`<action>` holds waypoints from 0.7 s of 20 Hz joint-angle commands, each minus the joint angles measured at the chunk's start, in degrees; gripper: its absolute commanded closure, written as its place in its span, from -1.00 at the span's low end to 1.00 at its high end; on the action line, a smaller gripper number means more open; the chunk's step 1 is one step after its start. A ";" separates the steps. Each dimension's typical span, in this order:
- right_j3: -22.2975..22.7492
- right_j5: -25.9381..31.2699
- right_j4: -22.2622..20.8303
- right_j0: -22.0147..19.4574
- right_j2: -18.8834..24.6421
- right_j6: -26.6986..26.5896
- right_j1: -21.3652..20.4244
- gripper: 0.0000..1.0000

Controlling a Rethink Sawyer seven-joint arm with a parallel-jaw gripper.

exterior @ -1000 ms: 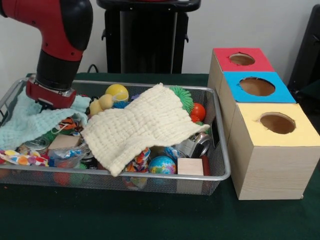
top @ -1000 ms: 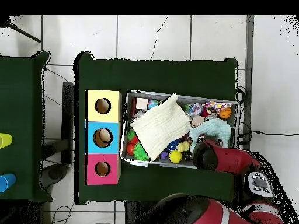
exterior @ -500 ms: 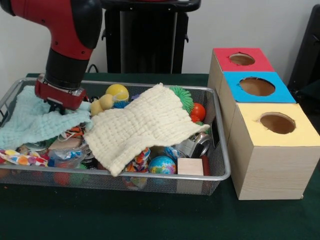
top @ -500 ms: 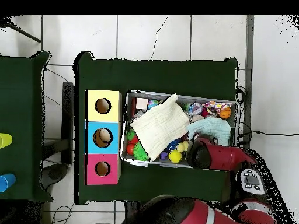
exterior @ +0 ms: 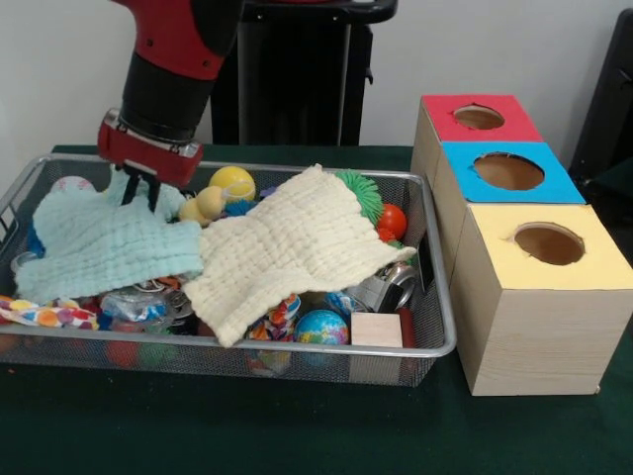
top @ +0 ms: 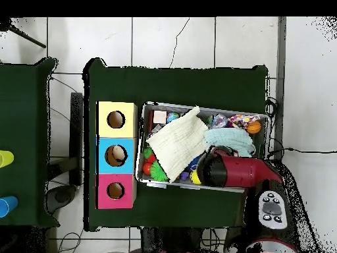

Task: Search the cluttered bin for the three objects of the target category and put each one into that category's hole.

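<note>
Gripper (exterior: pixel 138 188) fingers are pinched on the light-blue cloth (exterior: pixel 104 242), lifted over the wire bin's (exterior: pixel 297 358) far left. Green table cover (exterior: pixel 297 426) and white tiled floor (top: pixel 171 39) are seen. A cream cloth (exterior: pixel 287 247) hides most toys; a yellow ball (exterior: pixel 231 182) shows behind it, away from three holed boxes (exterior: pixel 514 237).

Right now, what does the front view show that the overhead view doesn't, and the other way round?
Only the front view shows the gripper on the blue cloth, a yellow ball clear of the arm, and the boxes' wooden sides. Only the overhead view shows something lying inside the blue box's hole, the tiled floor and a second green table; there the arm hides the gripper. Both show the wire basket, the cream cloth and the red box, blue box and yellow box.
</note>
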 commanded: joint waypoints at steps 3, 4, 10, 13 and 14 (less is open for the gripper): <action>0.13 6.52 3.31 3.20 4.63 4.92 -4.00 1.00; 0.62 5.72 3.07 3.23 4.42 5.34 -3.67 1.00; 2.43 5.39 3.92 4.28 4.28 6.86 -3.74 1.00; 2.55 6.56 4.43 6.92 1.79 8.72 -4.62 1.00; 2.44 6.73 4.29 7.85 0.55 9.30 -4.77 1.00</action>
